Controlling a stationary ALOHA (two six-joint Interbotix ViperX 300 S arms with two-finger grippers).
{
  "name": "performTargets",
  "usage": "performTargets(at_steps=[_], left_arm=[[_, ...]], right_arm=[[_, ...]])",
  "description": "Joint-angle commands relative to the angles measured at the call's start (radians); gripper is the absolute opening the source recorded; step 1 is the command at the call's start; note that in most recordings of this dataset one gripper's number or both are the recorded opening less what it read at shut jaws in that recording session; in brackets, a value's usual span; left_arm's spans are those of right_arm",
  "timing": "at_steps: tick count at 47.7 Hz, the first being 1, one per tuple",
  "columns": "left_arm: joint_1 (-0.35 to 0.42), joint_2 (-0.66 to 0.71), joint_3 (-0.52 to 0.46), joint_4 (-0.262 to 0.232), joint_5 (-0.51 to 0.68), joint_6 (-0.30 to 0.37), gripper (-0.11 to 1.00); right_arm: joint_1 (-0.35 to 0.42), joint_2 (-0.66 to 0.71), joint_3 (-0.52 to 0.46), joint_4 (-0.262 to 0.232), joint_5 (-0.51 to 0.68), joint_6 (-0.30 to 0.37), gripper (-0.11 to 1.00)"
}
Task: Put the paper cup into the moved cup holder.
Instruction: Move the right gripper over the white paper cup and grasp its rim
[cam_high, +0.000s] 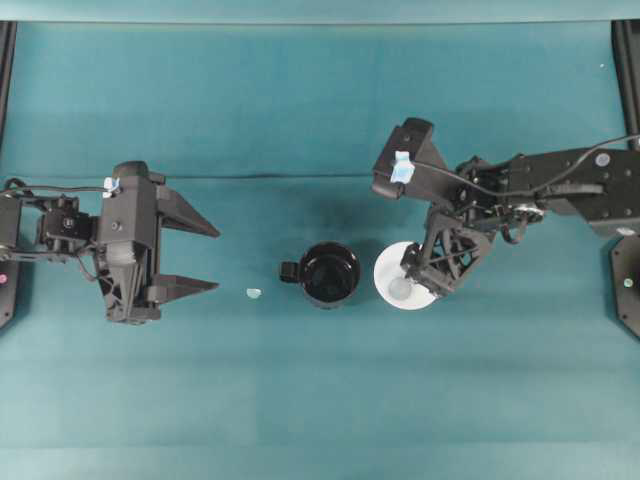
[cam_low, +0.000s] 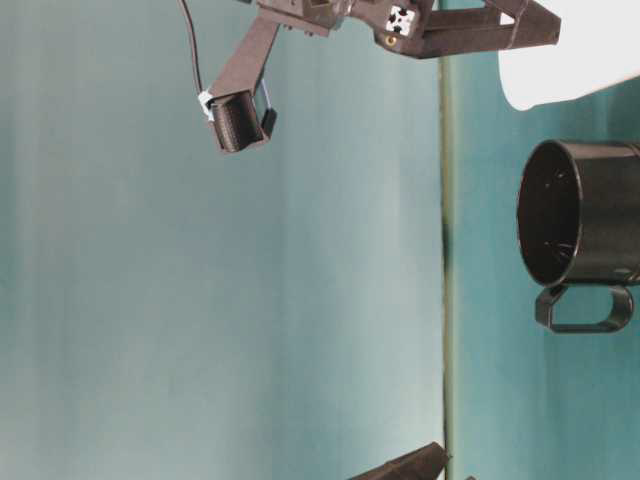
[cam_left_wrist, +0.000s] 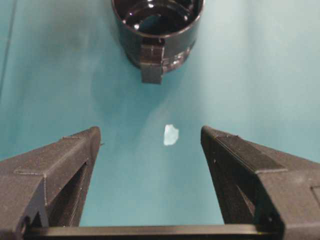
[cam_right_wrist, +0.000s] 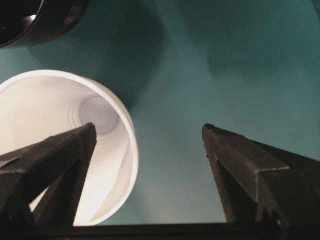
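The teal table (cam_high: 320, 90) carries everything in a loose row. The left gripper (cam_high: 200, 256) waits well off to the side, jaws spread and empty, leaving the middle free for the other arm. The right gripper (cam_high: 418, 268) hangs over the paper cup (cam_high: 392, 272), jaws wide, one finger inside the rim and one outside, apparently lining up a wall pinch. The cup holder (cam_high: 328, 274) stands upright just beside the cup, mouth open. A pale scrap (cam_high: 253, 293) lies between holder and left gripper.

The right claw (cam_high: 425, 268) hides part of the paper cup (cam_high: 392, 268) from overhead.
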Motion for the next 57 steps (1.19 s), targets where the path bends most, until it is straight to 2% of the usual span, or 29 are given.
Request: performTargets(at_steps=[1,9,15,19,29,32,44,57], left_arm=[[-0.003,-0.009,-0.008,0.002,0.000,0.002,0.81],[-0.003,-0.008,-0.008,0.002,0.005,0.002,0.81],[-0.003,-0.008,-0.008,0.002,0.006,0.002,0.81],[-0.003,-0.008,-0.008,0.002,0.005,0.002,0.81],[-0.003,-0.008,-0.008,0.002,0.005,0.002,0.81],[-0.003,-0.008,-0.008,0.002,0.005,0.002,0.81],[-0.003,-0.008,-0.008,0.002,0.005,0.002,0.81],[-0.003,-0.008,-0.009,0.002,0.005,0.000,0.81]], right_arm=[[-0.002,-0.006,-0.008,0.000,-0.005,0.008,0.90],[-0.002,-0.006,-0.008,0.000,-0.008,0.009,0.84],[0.000,-0.006,-0.011,0.002,-0.008,0.009,0.71],[0.008,-0.005,-0.014,0.003,-0.011,0.009,0.57],[0.018,0.005,-0.028,0.018,-0.011,0.011,0.11],[0.018,0.005,-0.031,0.031,-0.008,0.009,0.03],[0.015,-0.034,-0.034,0.057,0.040,0.009,0.01],[-0.006,-0.150,-0.103,0.057,0.207,0.011,0.01]])
